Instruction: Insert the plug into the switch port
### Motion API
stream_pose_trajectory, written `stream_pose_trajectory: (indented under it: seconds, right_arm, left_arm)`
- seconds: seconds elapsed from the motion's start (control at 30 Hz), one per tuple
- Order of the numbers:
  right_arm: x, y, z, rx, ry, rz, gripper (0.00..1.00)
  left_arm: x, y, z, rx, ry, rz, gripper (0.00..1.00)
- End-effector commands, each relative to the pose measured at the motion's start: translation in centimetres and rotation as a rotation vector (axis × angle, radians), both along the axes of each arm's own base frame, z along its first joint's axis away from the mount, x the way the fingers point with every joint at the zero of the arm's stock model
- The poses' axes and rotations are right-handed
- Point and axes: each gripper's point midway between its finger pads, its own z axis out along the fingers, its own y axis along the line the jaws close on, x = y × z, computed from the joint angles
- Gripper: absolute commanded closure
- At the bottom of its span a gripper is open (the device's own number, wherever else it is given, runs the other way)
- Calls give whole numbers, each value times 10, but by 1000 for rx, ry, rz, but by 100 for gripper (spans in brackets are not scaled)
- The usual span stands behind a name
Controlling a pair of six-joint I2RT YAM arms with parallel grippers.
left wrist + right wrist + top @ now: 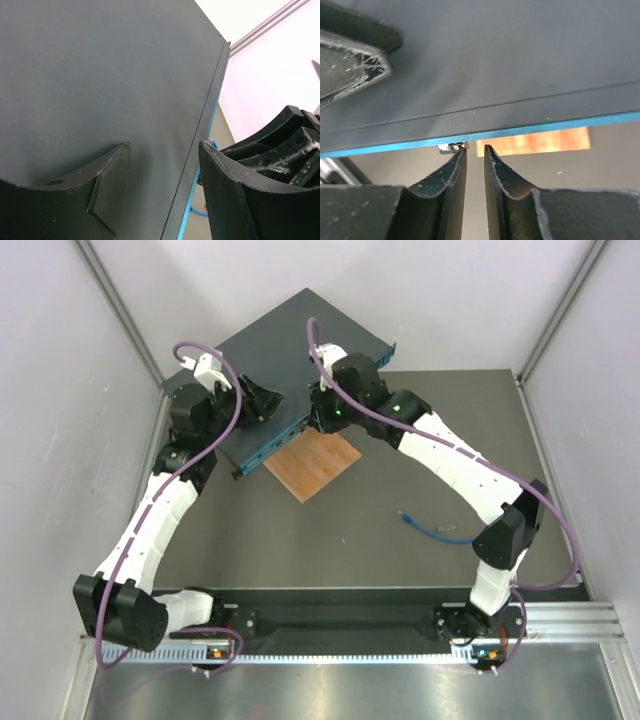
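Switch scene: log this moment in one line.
plug: on table, unheld | left gripper: open over switch edge | right gripper: narrowly open at switch front

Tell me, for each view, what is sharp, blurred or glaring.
Top view: even light, all sharp, glare on the near rail. Left wrist: switch dark, wall washed out. Right wrist: fingers sharp-edged, orange board blurred.

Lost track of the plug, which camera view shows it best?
Top external: the plug and its blue cable lie loose on the table. Left wrist shows perhaps a blue sliver past the switch edge; right wrist shows none.
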Motion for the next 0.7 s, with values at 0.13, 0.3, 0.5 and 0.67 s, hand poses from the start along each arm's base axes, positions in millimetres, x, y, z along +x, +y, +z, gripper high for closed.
stream_pose_trajectory:
  seconds: [0.13, 0.3, 0.5, 0.67]
  right_arm:
    - [38, 38, 51, 329, -42, -86, 79]
    - [42, 31, 41, 314, -15, -69, 77]
    - [28, -47, 10, 137, -40, 38, 54]
    - [2, -147, -4, -88, -156, 106, 24]
  left_arm:
    - [1, -1, -23, -6, 62, 2, 38]
    - [3, -2, -25, 2, 69, -5, 38]
    - [-3, -5, -11, 26, 24, -43, 31]
    - [-5, -5, 3, 46, -27, -78, 28]
